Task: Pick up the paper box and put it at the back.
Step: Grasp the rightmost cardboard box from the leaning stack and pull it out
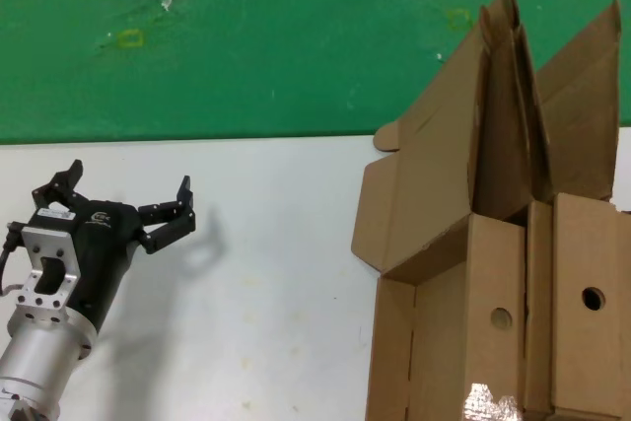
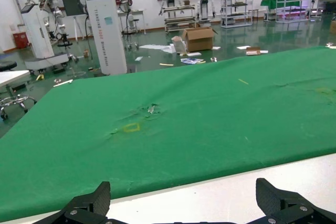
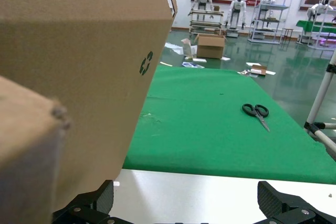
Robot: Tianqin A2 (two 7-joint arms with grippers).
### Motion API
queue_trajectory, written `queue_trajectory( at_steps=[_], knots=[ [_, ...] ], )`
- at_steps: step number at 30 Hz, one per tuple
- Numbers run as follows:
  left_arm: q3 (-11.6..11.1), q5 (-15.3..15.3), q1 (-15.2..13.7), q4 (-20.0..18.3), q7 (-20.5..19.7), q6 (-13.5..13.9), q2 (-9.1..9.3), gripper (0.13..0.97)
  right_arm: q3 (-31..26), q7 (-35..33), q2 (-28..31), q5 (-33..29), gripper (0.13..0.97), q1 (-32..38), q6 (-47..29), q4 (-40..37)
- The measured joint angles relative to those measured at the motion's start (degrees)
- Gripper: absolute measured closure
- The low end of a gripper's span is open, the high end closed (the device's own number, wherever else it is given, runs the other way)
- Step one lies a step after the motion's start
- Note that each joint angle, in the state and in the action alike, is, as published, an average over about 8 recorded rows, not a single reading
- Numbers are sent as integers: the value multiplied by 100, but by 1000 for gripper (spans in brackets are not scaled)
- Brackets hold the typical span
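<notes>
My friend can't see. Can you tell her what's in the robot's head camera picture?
Open brown cardboard boxes stand on the right of a white table, lids up over the green mat behind. The robot's left gripper hovers at the left, fingers open and empty.

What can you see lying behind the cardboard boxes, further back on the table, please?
Behind the paper box and the other cardboard box lies the green mat. The right wrist view shows scissors on it. The raised lids cover the mat directly behind them.
</notes>
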Motion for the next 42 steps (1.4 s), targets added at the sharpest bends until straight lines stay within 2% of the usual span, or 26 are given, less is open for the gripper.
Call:
queue_trajectory(
  at_steps=[4, 8, 13, 18, 21, 25, 30, 33, 36, 42],
  knots=[
    [-12, -4, 18, -16, -2, 1, 7, 132, 0, 0, 0, 0, 129, 0, 0, 0],
    [-159, -84, 257, -212, -52, 21, 81, 132, 0, 0, 0, 0, 129, 0, 0, 0],
    [-511, -270, 761, -626, -105, 167, 257, 132, 0, 0, 0, 0, 129, 0, 0, 0],
    [-996, -475, 1144, -838, 235, 611, 568, 132, 0, 0, 0, 0, 129, 0, 0, 0],
    [-1335, -668, 1328, -805, 683, 1074, 819, 132, 0, 0, 0, 0, 129, 0, 0, 0],
    [-1712, -964, 1560, -586, 1469, 1853, 1110, 132, 0, 0, 0, 0, 129, 0, 0, 0],
    [-1980, -1318, 1809, -133, 2531, 2944, 1290, 132, 0, 0, 0, 0, 129, 0, 0, 0],
    [-2029, -1527, 1948, 105, 3033, 3586, 1293, 132, 0, 0, 0, 0, 129, 0, 0, 0],
    [-2012, -1723, 2116, 217, 3361, 4185, 1224, 132, 0, 0, 0, 0, 129, 0, 0, 0],
    [-1904, -2082, 2452, 290, 3717, 5326, 890, 132, 0, 0, 0, 0, 129, 0, 0, 0]
  ],
)
